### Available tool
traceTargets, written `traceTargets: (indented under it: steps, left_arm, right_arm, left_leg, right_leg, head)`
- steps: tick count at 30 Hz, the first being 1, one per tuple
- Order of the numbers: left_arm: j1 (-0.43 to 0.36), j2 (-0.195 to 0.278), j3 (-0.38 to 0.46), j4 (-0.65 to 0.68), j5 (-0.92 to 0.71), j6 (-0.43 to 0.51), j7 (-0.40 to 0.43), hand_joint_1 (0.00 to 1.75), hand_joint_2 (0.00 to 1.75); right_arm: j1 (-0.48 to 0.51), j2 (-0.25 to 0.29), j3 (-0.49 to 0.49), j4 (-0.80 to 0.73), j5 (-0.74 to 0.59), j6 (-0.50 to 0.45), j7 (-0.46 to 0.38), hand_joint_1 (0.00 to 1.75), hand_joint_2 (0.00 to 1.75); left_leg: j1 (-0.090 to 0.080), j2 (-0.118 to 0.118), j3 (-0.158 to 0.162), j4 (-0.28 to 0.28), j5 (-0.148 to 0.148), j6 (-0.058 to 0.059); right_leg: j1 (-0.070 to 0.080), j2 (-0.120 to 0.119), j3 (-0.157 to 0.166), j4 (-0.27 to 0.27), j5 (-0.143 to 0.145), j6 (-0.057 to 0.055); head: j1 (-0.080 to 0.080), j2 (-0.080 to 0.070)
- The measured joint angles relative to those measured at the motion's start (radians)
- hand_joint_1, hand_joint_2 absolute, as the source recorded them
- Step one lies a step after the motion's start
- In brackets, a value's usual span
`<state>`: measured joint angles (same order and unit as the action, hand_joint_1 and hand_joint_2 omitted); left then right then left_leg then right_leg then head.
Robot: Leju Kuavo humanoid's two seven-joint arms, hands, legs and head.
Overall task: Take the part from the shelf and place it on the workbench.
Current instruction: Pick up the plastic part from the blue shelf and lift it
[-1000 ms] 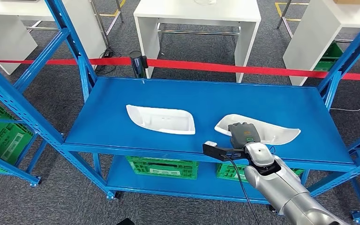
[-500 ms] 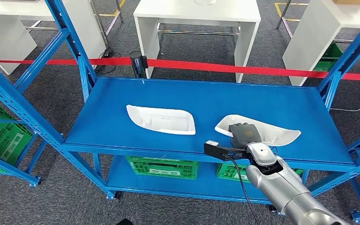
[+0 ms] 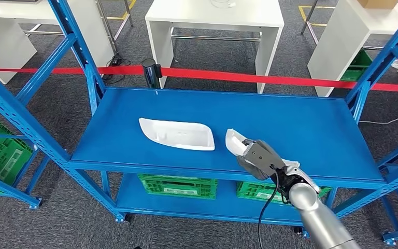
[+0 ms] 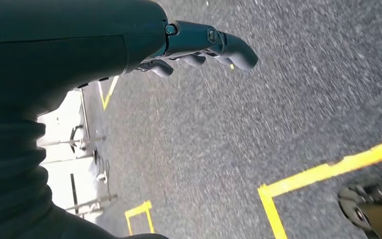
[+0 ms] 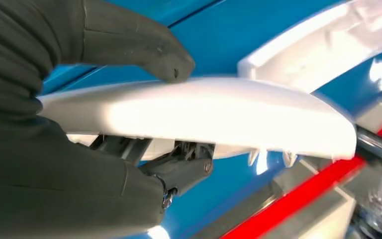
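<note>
Blue shelf (image 3: 311, 122): I count two white parts; right hand (image 3: 259, 158) grasps one part (image 3: 233, 140), thumb above, fingers below; left hand (image 4: 199, 47) seems released.

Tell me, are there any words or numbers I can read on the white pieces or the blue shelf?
None can be read.
White part held by the right robot hand: plain, no writing.
Other white part: plain.
Blue shelf: no label.
Green crates underneath: any markings too small to read.
</note>
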<state>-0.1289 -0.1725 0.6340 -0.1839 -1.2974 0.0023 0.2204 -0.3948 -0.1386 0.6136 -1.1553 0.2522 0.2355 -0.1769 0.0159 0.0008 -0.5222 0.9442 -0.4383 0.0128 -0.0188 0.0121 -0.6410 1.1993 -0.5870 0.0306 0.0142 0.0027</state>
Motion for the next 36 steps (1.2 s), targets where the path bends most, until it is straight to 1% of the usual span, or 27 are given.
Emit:
traceTargets:
  steps: [1,2,3,5,6,7,10,11,12,13,15,16,17,18,21,22,23,24,26,27,28,30,31,32,33,34,36]
  left_arm:
    - [0.001,0.001,0.000,0.000,-0.002,-0.001,0.000,0.00,1.75]
    - [0.001,0.001,0.000,0.000,-0.002,-0.003,0.001,0.00,1.75]
    - [0.002,0.002,0.000,0.000,-0.003,-0.005,0.002,0.00,1.75]
    - [0.002,0.003,0.000,-0.001,-0.003,-0.007,0.005,0.00,1.75]
    - [0.002,0.003,0.000,-0.001,-0.003,-0.008,0.007,0.00,1.75]
    - [0.001,0.003,0.000,-0.001,-0.003,-0.007,0.009,0.00,1.75]
    - [0.004,0.002,0.000,-0.001,0.001,-0.001,0.014,0.00,1.75]
    - [0.006,0.002,0.000,-0.001,0.003,0.001,0.015,0.00,1.75]
    - [0.008,0.002,0.000,-0.001,0.005,0.003,0.015,0.00,1.75]
    - [0.008,0.002,0.000,0.000,0.007,0.004,0.015,0.00,1.75]
    - [0.005,0.002,0.000,0.000,0.005,0.005,0.014,0.00,1.75]
    - [0.003,0.002,0.000,0.000,0.004,0.004,0.014,0.00,1.75]
    - [0.002,0.002,0.000,0.000,0.002,0.004,0.015,0.00,1.75]
    - [0.000,0.002,0.000,0.000,0.001,0.004,0.016,0.00,1.75]
    - [-0.009,0.004,0.000,-0.001,0.002,0.003,0.020,0.00,1.75]
    - [-0.012,0.004,0.000,-0.001,0.004,0.003,0.020,0.00,1.75]
    - [-0.015,0.005,0.000,-0.001,0.006,0.005,0.020,0.00,1.75]
    - [-0.016,0.005,0.000,-0.001,0.008,0.006,0.020,0.00,1.75]
    - [-0.017,0.004,0.001,-0.001,0.012,0.010,0.020,0.00,1.75]
    - [-0.017,0.003,0.001,-0.001,0.014,0.012,0.019,0.00,1.75]
    - [-0.016,0.003,0.002,-0.001,0.018,0.015,0.018,0.00,1.75]
    - [-0.014,0.002,0.004,0.000,0.027,0.021,0.015,0.00,1.75]
    - [-0.011,0.001,0.005,0.000,0.030,0.025,0.012,0.00,1.75]
    - [-0.009,0.000,0.006,0.000,0.034,0.027,0.010,0.00,1.75]
    - [-0.007,-0.001,0.008,0.000,0.038,0.030,0.008,0.00,1.75]
    - [-0.005,-0.001,0.011,0.001,0.042,0.033,0.007,0.00,1.75]
    - [-0.003,-0.002,0.018,0.001,0.049,0.038,0.004,0.00,1.75]
  right_arm:
    - [0.020,-0.001,-0.009,-0.026,0.005,-0.002,0.002,1.75,1.75]
    - [0.035,-0.003,-0.016,-0.047,0.011,-0.007,0.003,1.75,1.75]
    - [0.046,-0.004,-0.022,-0.067,0.024,-0.018,0.006,1.75,1.75]
    - [0.061,-0.004,-0.034,-0.108,0.078,-0.068,0.023,1.75,1.75]
    - [0.073,-0.004,-0.039,-0.133,0.125,-0.110,0.039,1.75,1.75]
    - [0.087,-0.004,-0.044,-0.160,0.182,-0.159,0.058,1.75,1.75]
    - [0.131,-0.004,-0.058,-0.263,0.438,-0.348,0.116,1.75,1.75]
    - [0.139,-0.004,-0.060,-0.302,0.528,-0.406,0.128,1.75,1.75]
    - [0.141,-0.004,-0.060,-0.340,0.598,-0.449,0.134,1.75,1.75]
    - [0.138,-0.005,-0.060,-0.376,0.643,-0.475,0.138,1.75,1.75]
    - [0.118,-0.010,-0.060,-0.433,0.675,-0.495,0.135,1.75,1.75]
    - [0.100,-0.014,-0.058,-0.451,0.671,-0.497,0.130,1.75,1.75]
    - [0.077,-0.018,-0.054,-0.463,0.662,-0.496,0.125,1.75,1.75]
    - [0.049,-0.022,-0.047,-0.472,0.652,-0.494,0.121,1.75,1.75]
    - [-0.051,-0.026,-0.013,-0.487,0.618,-0.480,0.124,1.75,1.75]
    - [-0.086,-0.026,0.003,-0.489,0.609,-0.473,0.128,1.75,1.75]
    - [-0.121,-0.024,0.021,-0.490,0.601,-0.465,0.133,1.75,1.75]
    - [-0.153,-0.022,0.039,-0.490,0.594,-0.457,0.139,1.75,1.75]
    - [-0.206,-0.018,0.072,-0.490,0.581,-0.441,0.152,1.75,1.75]
    - [-0.227,-0.016,0.085,-0.490,0.574,-0.434,0.157,1.75,1.75]
    - [-0.243,-0.015,0.098,-0.489,0.566,-0.429,0.162,1.75,1.75]
    - [-0.263,-0.013,0.122,-0.484,0.549,-0.421,0.169,1.75,1.75]
    - [-0.267,-0.012,0.133,-0.480,0.542,-0.420,0.170,1.75,1.75]
    - [-0.269,-0.012,0.143,-0.474,0.535,-0.419,0.171,1.75,1.75]
    - [-0.270,-0.012,0.151,-0.468,0.527,-0.420,0.171,1.75,1.75]
    - [-0.272,-0.011,0.158,-0.462,0.520,-0.421,0.169,1.75,1.75]
    - [-0.279,-0.010,0.168,-0.453,0.506,-0.424,0.165,1.75,1.75]
  left_leg:
    - [0.001,0.000,-0.005,0.003,0.001,-0.002]
    - [0.003,0.000,-0.012,0.008,0.002,-0.005]
    - [0.007,0.000,-0.019,0.015,0.002,-0.010]
    - [0.015,-0.002,-0.037,0.039,-0.002,-0.026]
    - [0.017,-0.004,-0.047,0.052,-0.005,-0.036]
    - [0.016,-0.007,-0.054,0.064,-0.008,-0.045]
    - [0.013,-0.014,-0.074,0.079,-0.006,-0.070]
    - [0.015,-0.013,-0.084,0.087,-0.015,-0.075]
    - [0.016,-0.011,-0.097,0.110,-0.036,-0.079]
    - [0.016,-0.009,-0.116,0.154,-0.074,-0.080]
    - [0.014,-0.007,-0.159,0.280,-0.159,-0.080]
    - [0.013,-0.007,-0.172,0.331,-0.184,-0.079]
    - [0.012,-0.007,-0.169,0.351,-0.190,-0.076]
    - [0.010,-0.007,-0.146,0.331,-0.177,-0.071]
    - [-0.004,-0.005,-0.016,0.144,-0.116,-0.049]
    - [-0.010,-0.004,0.008,0.101,-0.105,-0.044]
    - [-0.015,-0.004,0.016,0.081,-0.101,-0.041]
    - [-0.018,-0.004,0.012,0.079,-0.094,-0.038]
    - [-0.015,-0.002,0.002,0.069,-0.077,-0.025]
    - [-0.013,0.000,-0.003,0.065,-0.066,-0.017]
    - [-0.010,0.001,-0.011,0.062,-0.054,-0.010]
    - [-0.011,0.002,-0.035,0.064,-0.034,-0.002]
    - [-0.012,0.002,-0.049,0.066,-0.024,-0.001]
    - [-0.012,0.002,-0.063,0.069,-0.016,-0.002]
    - [-0.012,0.002,-0.077,0.074,-0.009,-0.003]
    - [-0.012,0.002,-0.090,0.080,-0.003,-0.005]
    - [-0.013,0.002,-0.113,0.093,0.006,-0.012]
  right_leg:
    - [-0.004,-0.001,-0.019,0.045,-0.013,0.005]
    - [-0.008,-0.002,-0.022,0.054,-0.007,0.009]
    - [-0.012,-0.004,-0.004,0.025,0.016,0.015]
    - [-0.019,-0.007,0.069,-0.103,0.064,0.025]
    - [-0.019,-0.006,0.091,-0.145,0.080,0.023]
    - [-0.019,-0.003,0.101,-0.166,0.081,0.016]
    - [-0.017,0.002,0.077,-0.150,0.080,-0.023]
    - [-0.018,0.001,0.067,-0.147,0.086,-0.034]
    - [-0.019,0.001,0.057,-0.147,0.093,-0.043]
    - [-0.019,0.001,0.048,-0.148,0.101,-0.050]
    - [-0.014,0.000,0.029,-0.147,0.115,-0.057]
    - [-0.011,0.000,0.019,-0.147,0.122,-0.058]
    - [-0.008,0.000,0.009,-0.146,0.129,-0.059]
    - [-0.005,0.000,-0.001,-0.145,0.137,-0.058]
    - [-0.002,0.000,-0.020,-0.145,0.158,-0.051]
    - [-0.003,-0.001,-0.021,-0.147,0.165,-0.045]
    - [-0.004,-0.002,-0.022,-0.149,0.173,-0.039]
    - [-0.005,-0.003,-0.022,-0.154,0.180,-0.032]
    - [-0.006,-0.005,-0.026,-0.154,0.182,-0.020]
    - [-0.005,-0.006,-0.034,-0.140,0.162,-0.016]
    - [-0.005,-0.007,-0.047,-0.108,0.127,-0.013]
    - [-0.004,-0.008,-0.082,0.010,0.035,-0.010]
    - [-0.003,-0.008,-0.095,0.068,0.006,-0.009]
    - [-0.003,-0.008,-0.096,0.103,-0.002,-0.008]
    - [-0.002,-0.008,-0.079,0.102,0.010,-0.009]
    - [-0.002,-0.008,-0.044,0.064,0.033,-0.011]
    - [0.001,-0.008,0.046,-0.064,0.058,-0.019]
  head:
    - [0.000,0.000]
    - [0.000,0.000]
    - [0.000,0.000]
    - [0.000,0.000]
    - [0.000,0.000]
    - [0.000,0.000]
    - [-0.001,0.000]
    - [-0.002,0.000]
    - [-0.004,0.000]
    - [-0.006,0.000]
    - [-0.010,0.000]
    - [-0.011,0.000]
    - [-0.011,0.000]
    - [-0.011,0.000]
    - [-0.011,0.000]
    - [-0.012,0.000]
    - [-0.013,0.000]
    - [-0.014,0.000]
    - [-0.015,0.000]
    - [-0.014,0.000]
    - [-0.014,0.000]
    - [-0.013,0.000]
    - [-0.013,0.000]
    - [-0.013,0.000]
    - [-0.013,0.000]
    - [-0.013,0.000]
    - [-0.013,0.000]
